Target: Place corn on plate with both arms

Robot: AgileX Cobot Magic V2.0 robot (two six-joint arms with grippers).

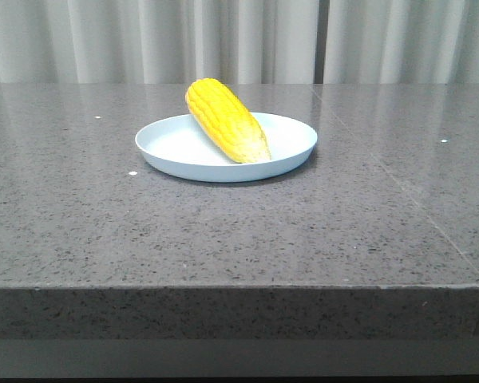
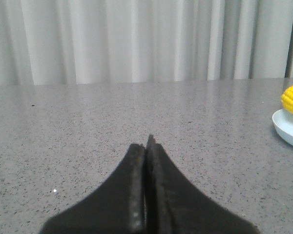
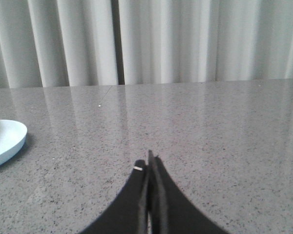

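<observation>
Front view: the corn (image 1: 226,119) lies on the plate (image 1: 176,156), its blunt end propped over the far rim and its pale tip resting inside toward the near-right edge, on a grey speckled table (image 1: 223,231) before a pale curtain (image 1: 239,40). Neither arm appears in this view. Seen from the left wrist, the left gripper (image 2: 146,146) is pressed closed with nothing between its dark fingers, hovering low over bare tabletop; the plate and corn sit well apart from it, off to its right and somewhat ahead. Seen from the right wrist, the right gripper (image 3: 149,163) is likewise closed and empty above the stone, with the plate's rim well apart to its left.
</observation>
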